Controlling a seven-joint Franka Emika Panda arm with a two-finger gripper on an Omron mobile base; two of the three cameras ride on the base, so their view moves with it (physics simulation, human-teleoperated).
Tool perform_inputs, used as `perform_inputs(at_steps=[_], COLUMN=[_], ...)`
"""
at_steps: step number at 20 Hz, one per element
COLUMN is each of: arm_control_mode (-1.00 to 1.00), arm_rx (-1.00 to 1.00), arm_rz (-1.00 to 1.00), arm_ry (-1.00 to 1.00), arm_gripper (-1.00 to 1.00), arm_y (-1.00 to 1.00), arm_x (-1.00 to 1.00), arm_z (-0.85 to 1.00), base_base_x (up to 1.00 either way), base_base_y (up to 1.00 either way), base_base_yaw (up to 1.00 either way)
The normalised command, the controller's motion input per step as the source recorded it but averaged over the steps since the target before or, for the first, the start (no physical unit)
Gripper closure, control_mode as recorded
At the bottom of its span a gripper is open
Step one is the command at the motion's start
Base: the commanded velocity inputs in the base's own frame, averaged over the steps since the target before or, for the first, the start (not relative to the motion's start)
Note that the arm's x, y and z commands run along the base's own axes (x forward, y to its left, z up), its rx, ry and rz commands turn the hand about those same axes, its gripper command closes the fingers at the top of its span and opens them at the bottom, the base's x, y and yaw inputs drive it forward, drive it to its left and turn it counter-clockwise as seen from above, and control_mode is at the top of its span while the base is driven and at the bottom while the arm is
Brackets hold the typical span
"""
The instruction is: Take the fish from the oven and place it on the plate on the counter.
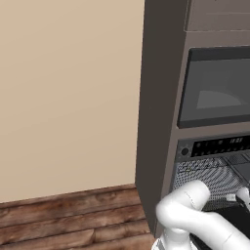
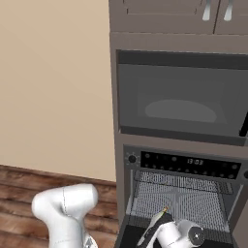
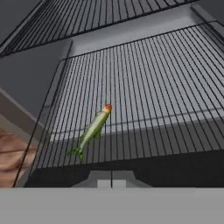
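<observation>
The oven [image 2: 189, 164] stands open, and its wire-mesh rack [image 3: 144, 87] spreads across the hand view. The fish [image 3: 92, 130], slender, olive-green with a yellowish-orange tip, lies slanted on the rack near its front left corner. My gripper [image 3: 111, 179] is shut, fingertips pressed together with nothing showing between them. It sits just short of the fish and a little to its right. From the right base view the fish [image 2: 157, 220] looks like a thin sliver beside my gripper [image 2: 160, 229] at the oven's mouth. The plate and the counter are out of view.
A microwave [image 2: 179, 104] with a dark glass door sits above the oven in the grey-brown cabinet column. The dropped oven door [image 2: 130, 235] juts out below the rack. A beige wall [image 1: 68, 97] and a wood floor [image 1: 73, 219] lie to the left.
</observation>
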Motion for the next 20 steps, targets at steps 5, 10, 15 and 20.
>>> perform_inputs(at_steps=[5, 10, 15, 20], arm_control_mode=[-1.00, -1.00, -1.00, -1.00], arm_rx=[0.00, 0.05, 0.02, 0.00], arm_rz=[-0.02, -0.02, -0.03, -0.06], arm_ry=[0.51, 0.28, 0.09, 0.02], arm_gripper=[1.00, 1.00, -1.00, -1.00], arm_y=[0.10, 0.01, 0.04, 0.18], arm_x=[0.64, 0.13, -0.08, 0.01], arm_z=[0.05, 0.00, -0.16, -0.21], base_base_x=[0.00, 0.00, 0.00, 0.00], base_base_y=[0.00, 0.00, 0.00, 0.00], base_base_yaw=[0.00, 0.00, 0.00, 0.00])
